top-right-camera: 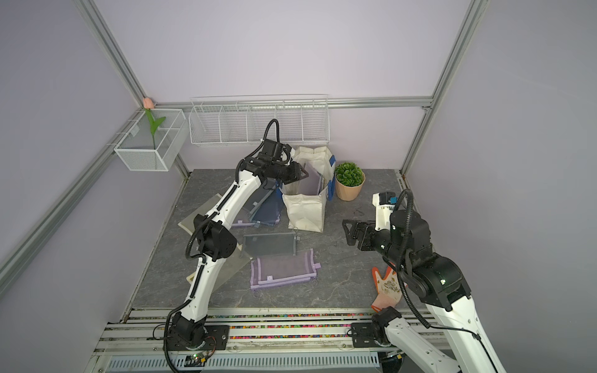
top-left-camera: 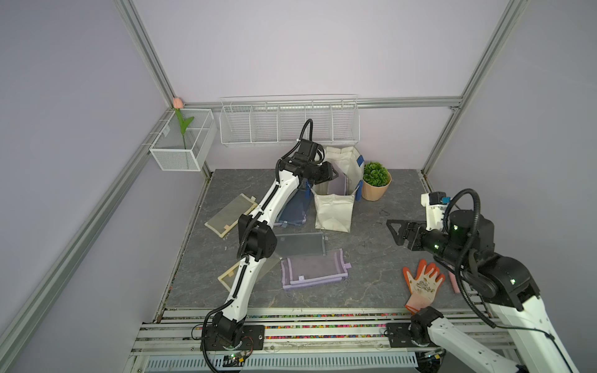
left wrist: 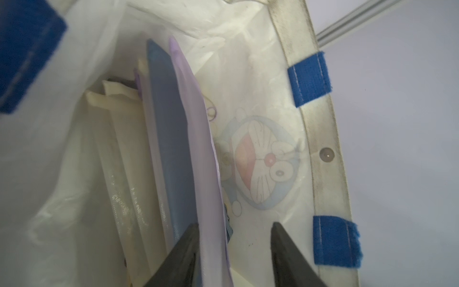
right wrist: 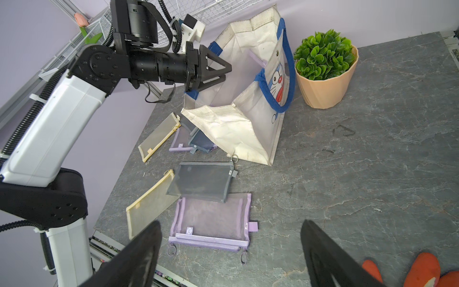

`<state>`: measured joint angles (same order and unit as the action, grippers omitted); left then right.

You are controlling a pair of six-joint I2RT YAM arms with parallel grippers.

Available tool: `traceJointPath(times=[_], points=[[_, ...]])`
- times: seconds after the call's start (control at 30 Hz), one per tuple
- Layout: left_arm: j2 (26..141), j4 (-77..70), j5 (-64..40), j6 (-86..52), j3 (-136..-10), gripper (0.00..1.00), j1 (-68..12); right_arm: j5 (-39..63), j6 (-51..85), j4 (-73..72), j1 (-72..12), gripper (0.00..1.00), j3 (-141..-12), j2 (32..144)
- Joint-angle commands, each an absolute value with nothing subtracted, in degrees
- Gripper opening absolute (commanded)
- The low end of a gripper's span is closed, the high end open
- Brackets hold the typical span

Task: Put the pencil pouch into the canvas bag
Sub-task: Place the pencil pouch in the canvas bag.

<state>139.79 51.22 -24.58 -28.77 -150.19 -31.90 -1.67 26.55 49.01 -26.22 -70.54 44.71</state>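
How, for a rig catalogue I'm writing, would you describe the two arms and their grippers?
The left arm and right arm match: white shells on the links, black joint housings, black ribbed cable hose alongside. Small green lights glow on the right arm's joints. The left gripper and right gripper have black, triangular, open-framed fingers.

Left wrist view: blue strap (left wrist: 27, 52) at the frame corner is blurred and cropped. Left pincer (left wrist: 234, 225): only the tips show, the rest runs off the edge. Inside the canvas bag (left wrist: 320, 124), the lilac pouch (left wrist: 196, 149) and those behind it have hidden lower ends; count unclear.

Top views: left arm (top-left-camera: 274, 200) covers part of a cream pouch (top-left-camera: 226, 276) and part of a navy pouch (top-left-camera: 294, 210). Right arm (top-left-camera: 504, 274) hides all but a sliver of a pink thing (top-left-camera: 453, 281); kind unknown. Dark mark (top-left-camera: 384, 212) on the counter (top-left-camera: 371, 284) is too small to tell.

Right wrist view: orange glove (right wrist: 422, 270) is cropped at the corner. Right pincer (right wrist: 231, 222) is blurred and cut off.
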Motion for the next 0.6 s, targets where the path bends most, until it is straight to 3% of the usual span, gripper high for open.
traceJointPath(times=[0.0,0.23,0.43,0.57], points=[[133.6,55.4,-20.9,-24.8,-150.4,0.55,-32.1,-1.4,27.2,46.6,-25.8,0.89,-69.4,45.3],[122.4,61.0,-17.7,-19.3,-144.1,0.63,-32.3,0.0,27.5,45.4,-25.9,0.89,-68.2,47.9],[101.0,54.0,-18.7,-19.1,-116.4,0.66,-32.3,2.3,30.3,43.8,-28.0,0.89,-64.2,51.0],[85.4,46.4,-21.1,-24.0,-91.6,0.69,-31.7,1.3,33.1,41.6,-33.3,0.89,-60.3,54.2]])
